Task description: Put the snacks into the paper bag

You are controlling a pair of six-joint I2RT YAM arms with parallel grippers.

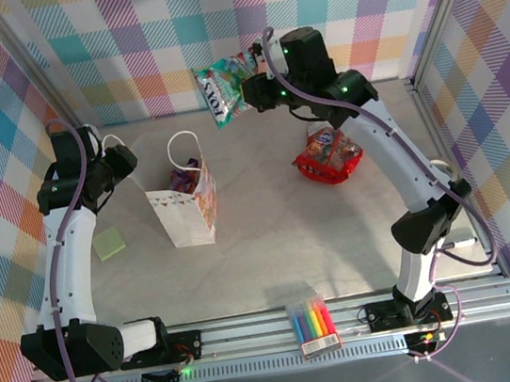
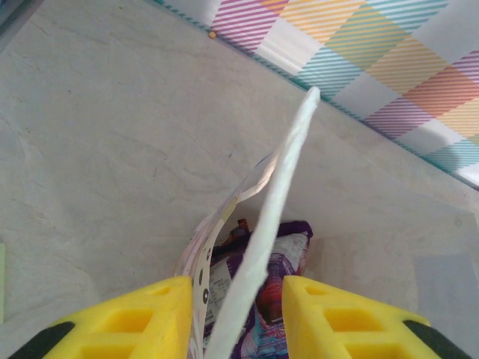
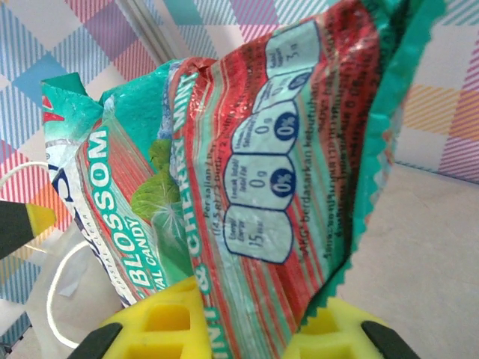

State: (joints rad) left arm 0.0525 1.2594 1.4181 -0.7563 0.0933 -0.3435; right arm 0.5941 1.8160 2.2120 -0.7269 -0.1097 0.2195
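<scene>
The paper bag (image 1: 182, 211) stands upright at left centre of the table, and a purple snack packet (image 1: 183, 175) shows in its mouth. My left gripper (image 1: 123, 160) hangs just left of the bag's top. In the left wrist view its jaws stand apart, with the bag's white cord handle (image 2: 277, 202) running between them and the purple packet (image 2: 288, 258) below. My right gripper (image 1: 258, 88) is shut on a teal-and-white snack packet (image 1: 221, 84), held in the air behind and to the right of the bag. The packet (image 3: 247, 164) rises from between the right gripper's (image 3: 251, 310) yellow fingers. A red packet (image 1: 327, 160) lies on the table under the right arm.
Another packet (image 1: 327, 136) lies against the red one's far side. A pack of marker pens (image 1: 312, 325) rests on the front rail between the arm bases. A green note (image 1: 108, 242) lies left of the bag. Checked walls enclose the table on three sides.
</scene>
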